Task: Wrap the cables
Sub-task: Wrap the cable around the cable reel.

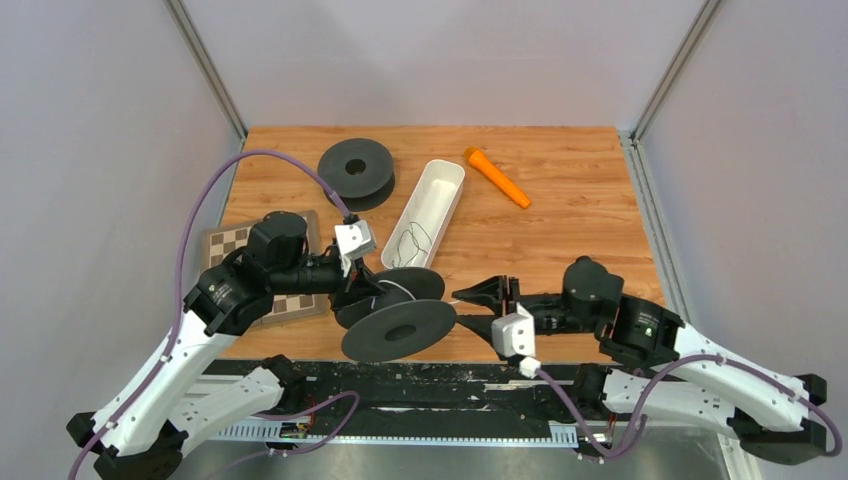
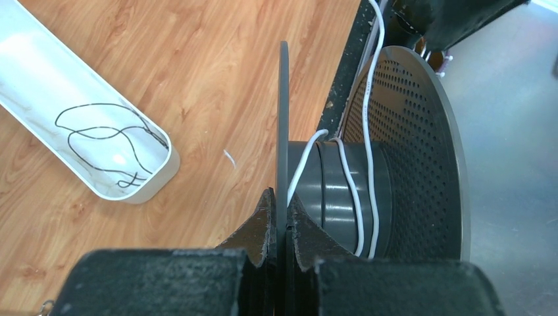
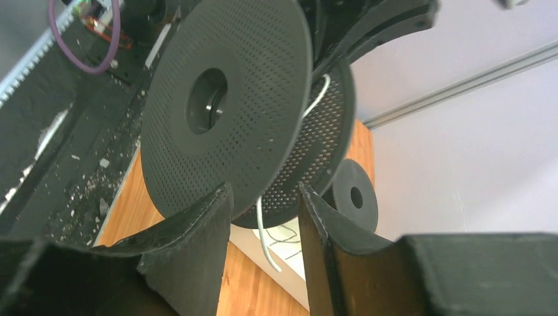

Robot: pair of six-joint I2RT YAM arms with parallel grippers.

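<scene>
The left gripper [image 2: 283, 220] pinches the black spool [image 2: 408, 131] by its thin flange [image 2: 283, 99]. A white cable [image 2: 372, 99] loops the hub [image 2: 335, 191], perhaps three turns. Farther off, a dark cable [image 2: 105, 135] lies tangled in a white tray [image 2: 154, 181].

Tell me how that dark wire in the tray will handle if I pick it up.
Likely floppy: the dark wire lies in loose, crossing loops in the tray. Thread-thin, so probably very light and easy to miss or slip. Its loops may tangle when lifted.
</scene>
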